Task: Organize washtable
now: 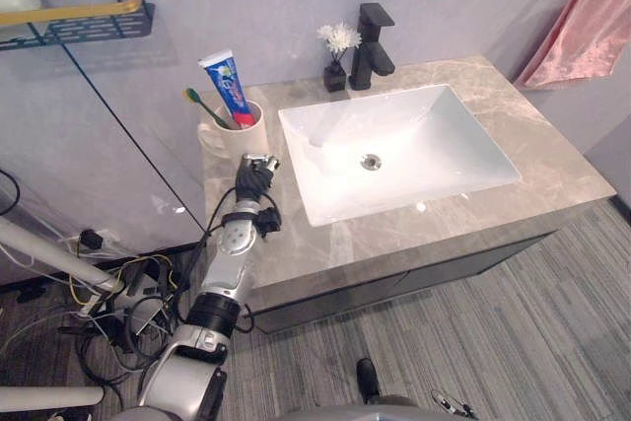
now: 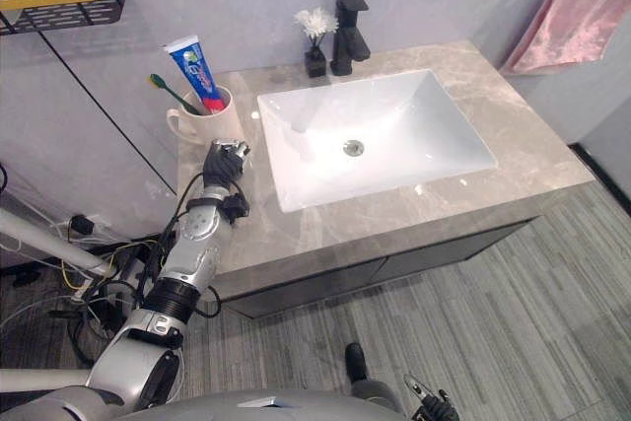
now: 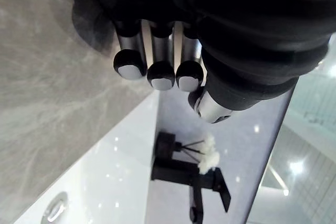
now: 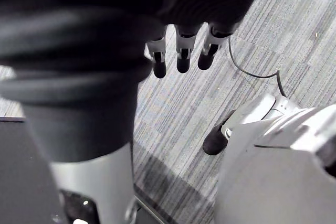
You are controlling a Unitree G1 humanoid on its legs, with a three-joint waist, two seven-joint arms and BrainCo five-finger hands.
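Note:
A cream mug stands at the back left of the marble countertop, holding a blue and red toothpaste tube and a green toothbrush. My left hand rests on the counter just in front of the mug, between it and the white basin. Its fingers are curled in and hold nothing. My right hand hangs low over the striped floor with its fingers relaxed and nothing in them.
A black faucet and a small black vase with a white flower stand behind the basin. A pink towel hangs at the upper right. A black and gold wall shelf is mounted at the upper left.

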